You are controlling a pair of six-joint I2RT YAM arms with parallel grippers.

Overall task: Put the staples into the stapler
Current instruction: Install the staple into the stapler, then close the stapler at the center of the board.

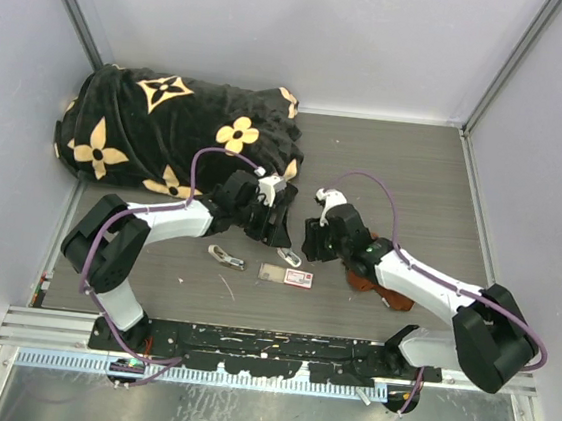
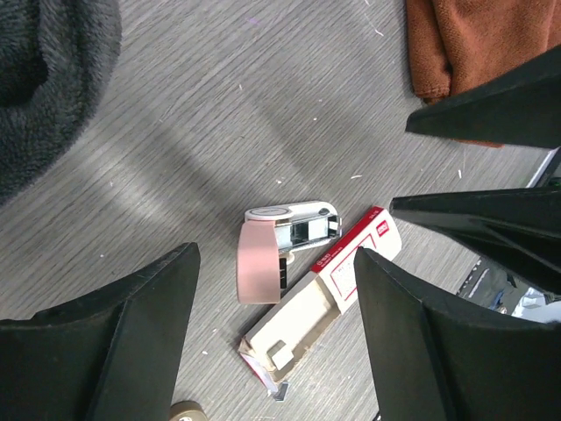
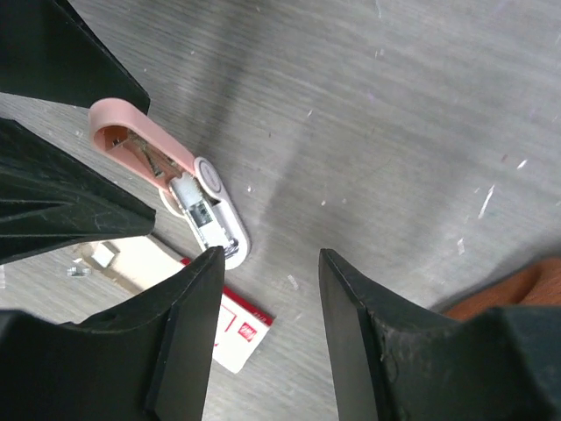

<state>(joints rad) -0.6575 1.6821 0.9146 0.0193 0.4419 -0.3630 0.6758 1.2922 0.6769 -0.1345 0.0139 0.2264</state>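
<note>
The stapler [image 2: 279, 244] lies on the table hinged open, its pink lid folded back from the white base with the metal inner part [image 3: 207, 213]. Right beside it lies the white, red-labelled staple box [image 2: 326, 288], slid open, with a tiny silvery bit of staples [image 2: 282, 391] at its end. My left gripper [image 2: 276, 259] hovers over both with its jaws wide and nothing between them. Just to the right, my right gripper [image 3: 272, 259] is also open and empty above bare table. From above, both grippers [image 1: 277, 228] [image 1: 313, 246] crowd over the stapler [image 1: 292, 259] and box [image 1: 286, 275].
A rust-brown cloth [image 1: 381, 289] lies under the right arm. A black blanket with yellow flowers [image 1: 169, 128] fills the back left. A small pale object [image 1: 226, 257] lies left of the box. Walls close in on three sides.
</note>
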